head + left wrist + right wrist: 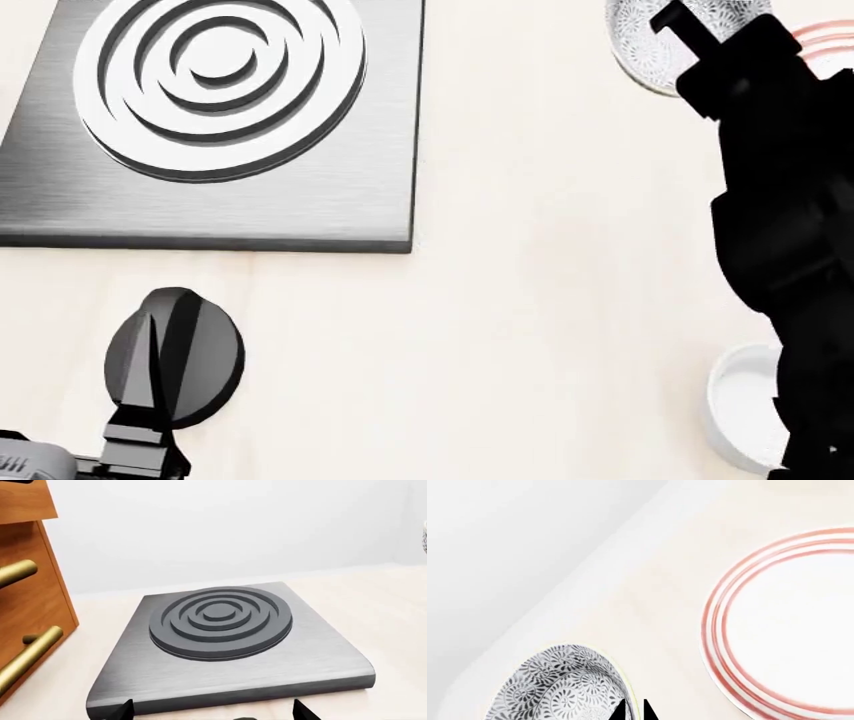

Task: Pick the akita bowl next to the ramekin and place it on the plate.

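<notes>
The akita bowl (560,690), grey-and-white floral, shows in the right wrist view with my right gripper (632,711) shut on its rim, one fingertip inside and one outside. In the head view the bowl (641,45) is at the far right, partly hidden by my right arm. The plate (787,630), white with red rings, lies just beside the bowl, and only its edge (830,35) shows in the head view. The ramekin (741,405), plain white, stands near the front right, half behind the arm. My left gripper (213,712) hangs open and holds nothing, near the front left (171,335).
A grey burner slab with raised concentric rings (214,120) lies at the far left, right in front of the left gripper (227,640). A wooden drawer unit with brass handles (30,620) stands beside it. A white wall (514,555) runs behind the pale counter.
</notes>
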